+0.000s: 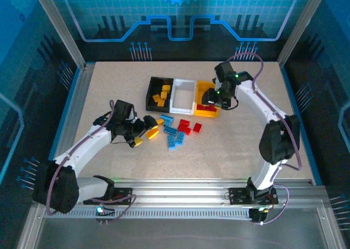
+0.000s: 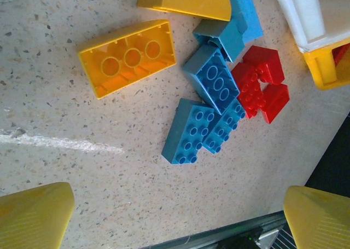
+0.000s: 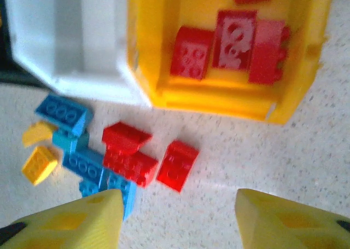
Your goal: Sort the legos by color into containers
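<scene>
Right wrist: red legos [image 3: 236, 38] inside yellow bin [image 3: 219, 98]

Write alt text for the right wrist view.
A yellow bin holds red bricks, a white bin beside it. On the table in front lie loose red, blue and yellow bricks. The right gripper is open at the bottom, its yellow fingers apart, holding nothing.

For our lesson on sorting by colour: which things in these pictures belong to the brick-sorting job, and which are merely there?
Belong to the job: yellow brick, blue bricks, red bricks, black bin, white bin, orange-yellow bin.
Merely there: metal rail, blue back panel.
</scene>
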Motion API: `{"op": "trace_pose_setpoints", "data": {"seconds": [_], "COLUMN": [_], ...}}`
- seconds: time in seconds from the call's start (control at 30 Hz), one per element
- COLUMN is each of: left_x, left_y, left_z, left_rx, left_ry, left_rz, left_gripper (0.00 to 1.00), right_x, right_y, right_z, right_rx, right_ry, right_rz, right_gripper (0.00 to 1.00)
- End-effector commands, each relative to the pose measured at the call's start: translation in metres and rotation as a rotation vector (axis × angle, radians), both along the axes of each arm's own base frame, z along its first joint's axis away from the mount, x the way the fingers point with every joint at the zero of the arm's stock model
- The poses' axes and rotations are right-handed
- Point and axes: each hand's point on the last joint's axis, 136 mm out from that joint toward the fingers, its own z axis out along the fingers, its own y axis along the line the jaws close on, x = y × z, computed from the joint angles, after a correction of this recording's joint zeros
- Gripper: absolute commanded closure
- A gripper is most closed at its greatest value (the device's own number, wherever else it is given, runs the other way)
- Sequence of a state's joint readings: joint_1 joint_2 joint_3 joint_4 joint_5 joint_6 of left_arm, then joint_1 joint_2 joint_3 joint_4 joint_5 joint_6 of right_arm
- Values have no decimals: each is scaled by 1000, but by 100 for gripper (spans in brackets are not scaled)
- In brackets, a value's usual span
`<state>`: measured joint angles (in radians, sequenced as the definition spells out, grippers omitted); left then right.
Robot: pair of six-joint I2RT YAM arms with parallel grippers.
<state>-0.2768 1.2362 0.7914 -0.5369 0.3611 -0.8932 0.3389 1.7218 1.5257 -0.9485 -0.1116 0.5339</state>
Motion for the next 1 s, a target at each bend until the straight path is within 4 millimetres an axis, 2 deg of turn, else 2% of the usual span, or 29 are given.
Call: {"op": "trace_pose_setpoints", "data": {"seconds": [0.0,0.13,0.27,0.63,0.97], "left_x": [9,12,10,-3,-9], "left_y": [-10,-12,-13,-7,-2], "left_z": [8,6,6,2,-2], "left_rx": [-49,-62,-63,-43,-31], "left_ry": [-10,-4,-4,11,23], "left_rz": [-3,4,1,-12,-15], "left_gripper": [1,1,1,1,1], "right_x": [-42,-74,-80,-55,-31], "right_y": [10,26,36,45,50], "right_z": [-19,-47,-67,-107,-121], "right_rx": [-27,-48,-96,-175,-185], "right_ry": [79,134,161,201,222], "right_rz": [46,73,88,67,51], "right_gripper": [35,23,20,24,31]}}
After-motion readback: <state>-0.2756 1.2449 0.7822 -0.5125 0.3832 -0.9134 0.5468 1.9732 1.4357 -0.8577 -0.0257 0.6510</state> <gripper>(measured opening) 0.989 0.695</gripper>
